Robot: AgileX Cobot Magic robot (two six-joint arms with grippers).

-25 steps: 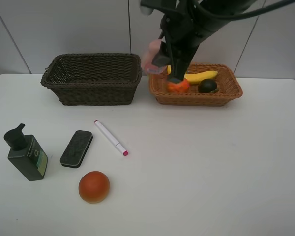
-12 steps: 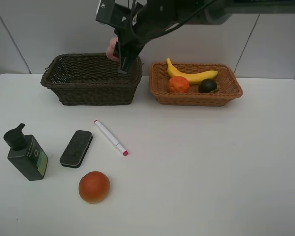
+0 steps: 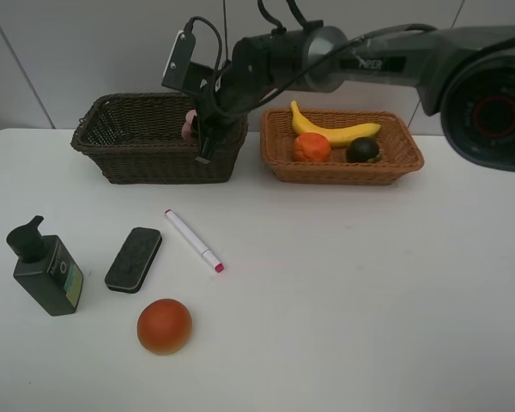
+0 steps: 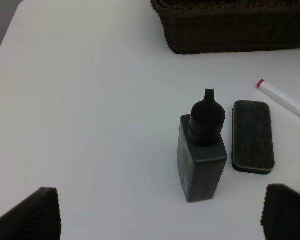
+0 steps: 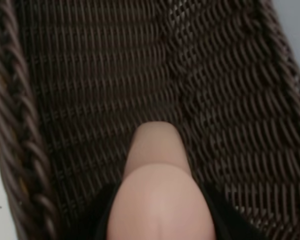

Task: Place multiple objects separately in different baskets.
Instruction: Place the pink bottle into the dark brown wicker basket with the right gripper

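Right tool (image 3: 203,142) clamps pink bottle (image 5: 157,200), down inside dark brown basket (image 3: 146,159) at its right end; floor contact unclear. Step: bottle drop-off. Next move: open up, lift straight clear of rim. Left tool (image 4: 155,220) wide, empty, over pump bottle (image 4: 202,155) beside eraser (image 4: 252,136) on desk (image 4: 90,100), probably the next pick.

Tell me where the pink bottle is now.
Exterior high view: the right claw holds the pink bottle at the right end of the dark brown basket, left of the tan basket.
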